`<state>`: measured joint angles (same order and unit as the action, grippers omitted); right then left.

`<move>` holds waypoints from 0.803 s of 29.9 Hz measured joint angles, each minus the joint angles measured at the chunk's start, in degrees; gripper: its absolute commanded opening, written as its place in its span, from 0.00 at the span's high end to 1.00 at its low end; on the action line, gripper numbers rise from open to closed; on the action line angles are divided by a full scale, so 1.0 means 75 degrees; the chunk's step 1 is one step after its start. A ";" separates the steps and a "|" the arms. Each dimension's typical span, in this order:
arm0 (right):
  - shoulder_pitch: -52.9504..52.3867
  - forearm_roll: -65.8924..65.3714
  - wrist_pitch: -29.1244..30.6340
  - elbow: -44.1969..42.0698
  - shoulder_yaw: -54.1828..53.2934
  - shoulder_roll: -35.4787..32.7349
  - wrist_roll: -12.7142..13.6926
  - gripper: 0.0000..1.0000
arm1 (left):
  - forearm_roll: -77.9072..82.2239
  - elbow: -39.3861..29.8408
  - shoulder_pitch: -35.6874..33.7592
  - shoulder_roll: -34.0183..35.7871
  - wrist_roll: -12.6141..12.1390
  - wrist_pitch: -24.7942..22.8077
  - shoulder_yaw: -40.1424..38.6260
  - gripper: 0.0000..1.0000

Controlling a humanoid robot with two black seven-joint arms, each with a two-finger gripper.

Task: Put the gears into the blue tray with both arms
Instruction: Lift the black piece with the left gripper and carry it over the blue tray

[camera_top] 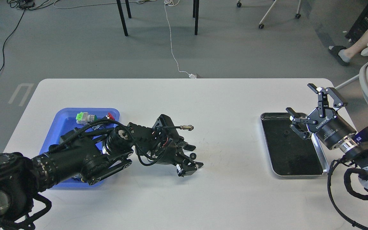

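Left gripper point(193, 156), jaws spread around a small gear point(193, 155) on the table point(203, 198), is set for pickup at 3 o'clock of the blue tray point(63, 118); right gripper point(302, 110), spread empty, is held over the metal tray point(318, 154), which has a small dark gear in it.

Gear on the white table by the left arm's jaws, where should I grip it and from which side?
Pinch the gear across its toothed rim, on opposite edges, coming in low from the left. It is small and round, and the left gripper sits open with one jaw on either side of it.
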<state>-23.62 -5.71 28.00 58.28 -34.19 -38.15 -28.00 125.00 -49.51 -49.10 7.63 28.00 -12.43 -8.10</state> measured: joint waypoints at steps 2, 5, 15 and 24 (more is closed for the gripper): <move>0.0005 0.0000 0.0000 0.0000 0.0000 0.0000 0.0000 0.02 | 0.0000 0.0040 -0.0008 0.0003 0.0000 0.0001 0.0001 0.68; 0.0007 0.0000 0.0000 0.0000 0.0000 0.0000 0.0001 0.02 | 0.0000 0.0078 -0.0012 0.0018 -0.0002 0.0003 -0.0003 0.87; 0.0009 0.0000 0.0000 0.0000 -0.0006 0.0012 0.0003 0.02 | -0.0004 0.0248 0.0009 -0.0031 -0.0002 0.0186 0.0002 0.91; 0.0009 -0.0026 0.0000 0.0000 -0.0012 0.0050 0.0002 0.02 | 0.0002 -0.0027 -0.0578 0.0384 0.0004 0.0248 -0.0139 0.90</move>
<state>-23.55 -5.91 28.00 58.27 -34.28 -37.77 -27.98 125.02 -49.72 -53.44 10.51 28.02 -10.57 -9.15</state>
